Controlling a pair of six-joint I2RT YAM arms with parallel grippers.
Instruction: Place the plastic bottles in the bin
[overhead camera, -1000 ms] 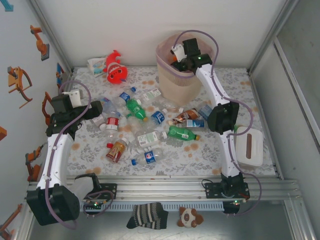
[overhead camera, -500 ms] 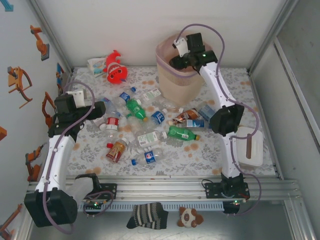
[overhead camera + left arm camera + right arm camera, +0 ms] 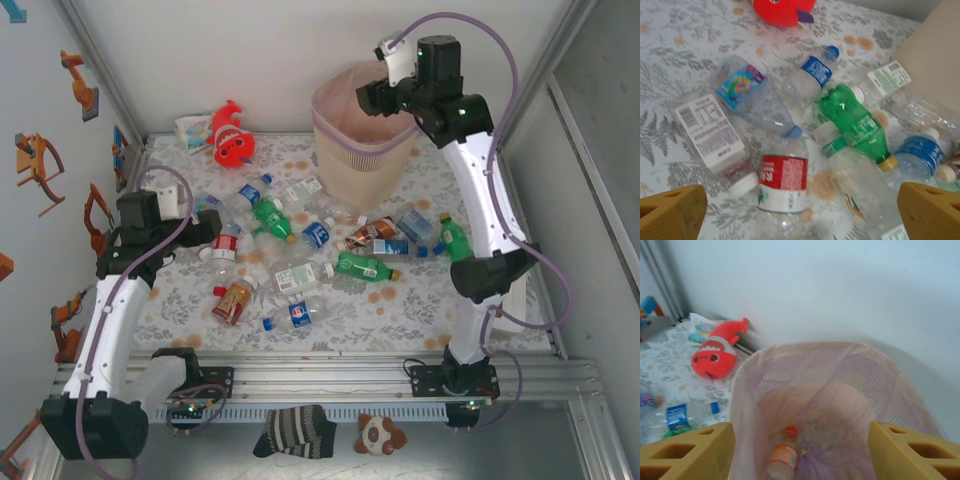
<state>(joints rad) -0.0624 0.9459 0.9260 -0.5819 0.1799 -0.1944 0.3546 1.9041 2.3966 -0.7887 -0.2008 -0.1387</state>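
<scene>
Several plastic bottles lie scattered on the flowered table between the arms. My left gripper hovers open over their left side. Between its yellow fingers lies a clear bottle with a red-and-white label, and a green bottle lies to the right. The beige-pink bin stands at the back. My right gripper hangs open above the bin's rim with nothing between its fingers. A clear bottle with an orange cap and label lies at the bottom of the liner.
A red fish plush and a small packet lie at the back left by the wall. A white box sits at the right edge behind my right arm's elbow. Metal posts frame the table's corners.
My right gripper has risen out of the bin to above its far rim. The arm's elbow swung right, uncovering a green bottle. My left gripper edged toward the bottles.
</scene>
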